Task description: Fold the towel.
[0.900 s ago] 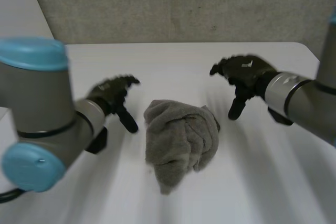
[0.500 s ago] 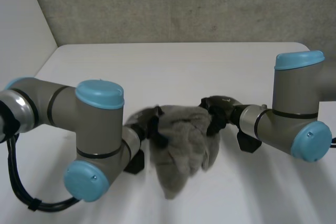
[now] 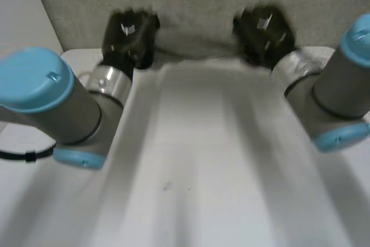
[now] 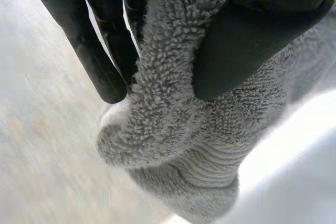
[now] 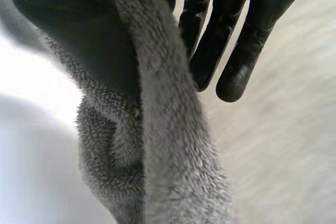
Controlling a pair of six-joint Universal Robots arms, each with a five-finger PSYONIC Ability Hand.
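1. Table (image 3: 202, 160): white. The near and middle parts of the top are bare.
2. Arms: the left arm (image 3: 52, 96) and right arm (image 3: 341, 102) both reach toward the far edge, with the hands raised and well apart.
3. Towel (image 4: 173, 129): grey terry with a thick looped pile. It is off the table, held between the two hands. From the head camera a blurred grey strip runs from hand to hand. I take it for the towel's upper edge but cannot be sure.
4. Left hand (image 3: 130, 30): closed on the towel. A bunched fold is pinched between the thumb (image 4: 236, 51) and the straight fingers (image 4: 102, 61), and loose cloth hangs below the fingertips.
5. Right hand (image 3: 263, 27): the same kind of hold. A ridge of cloth is nipped between its thumb (image 5: 89, 40) and fingers (image 5: 231, 51).
6. Handling, my judgement: light, soft and limp, so it sags wherever it is unsupported. The rough pile should resist slipping, and nothing here is fragile.
7. Where to hold, my judgement: two neighbouring corners, kept taut so the edge between them runs straight. I cannot tell whether the present pinches are at corners.
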